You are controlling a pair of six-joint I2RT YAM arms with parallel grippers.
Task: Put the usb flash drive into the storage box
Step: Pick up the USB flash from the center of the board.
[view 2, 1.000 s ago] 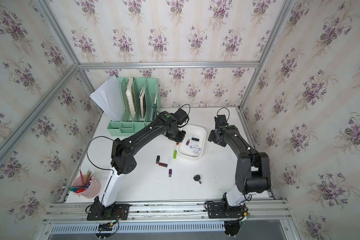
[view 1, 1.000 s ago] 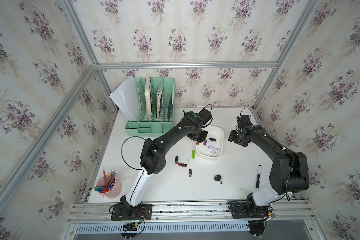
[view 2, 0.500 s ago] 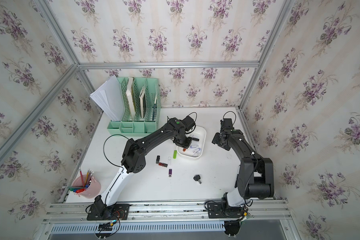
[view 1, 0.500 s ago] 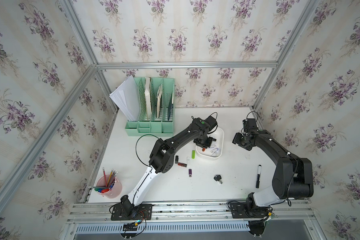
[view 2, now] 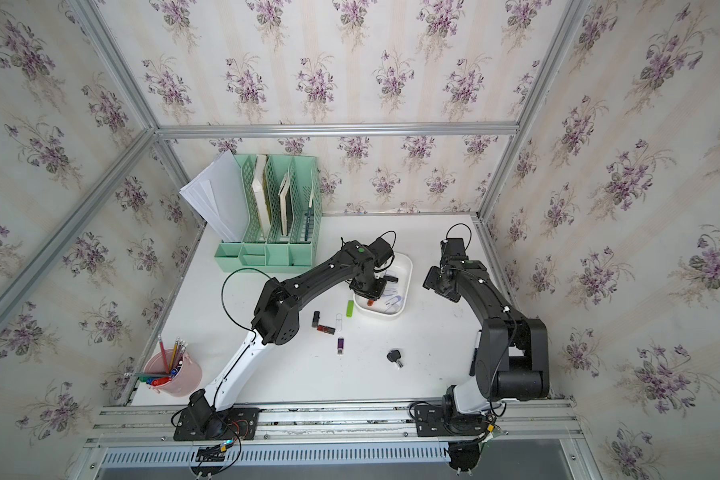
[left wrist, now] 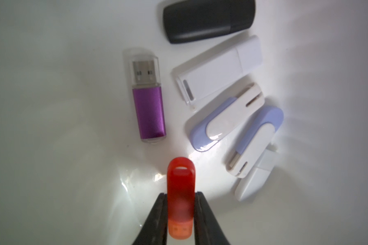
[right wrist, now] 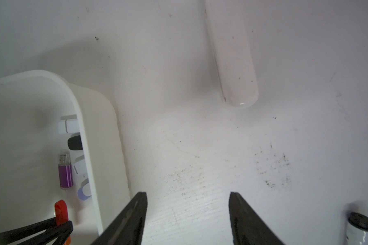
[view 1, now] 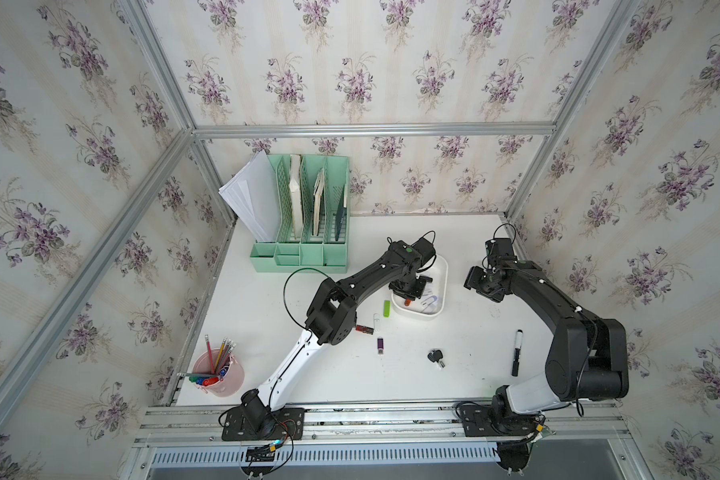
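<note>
My left gripper (left wrist: 180,194) pinches the red usb flash drive (left wrist: 180,180) over the storage box (left wrist: 51,106) floor. Dropped tilted, it might bounce onto the purple flash drive (left wrist: 150,110) beyond. My right gripper (right wrist: 187,194) is open over the table beside the box.

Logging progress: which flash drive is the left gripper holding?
The red flash drive, pinched in the left gripper over the storage box; the purple drive and black drive inside it lie loose, ungripped.
</note>
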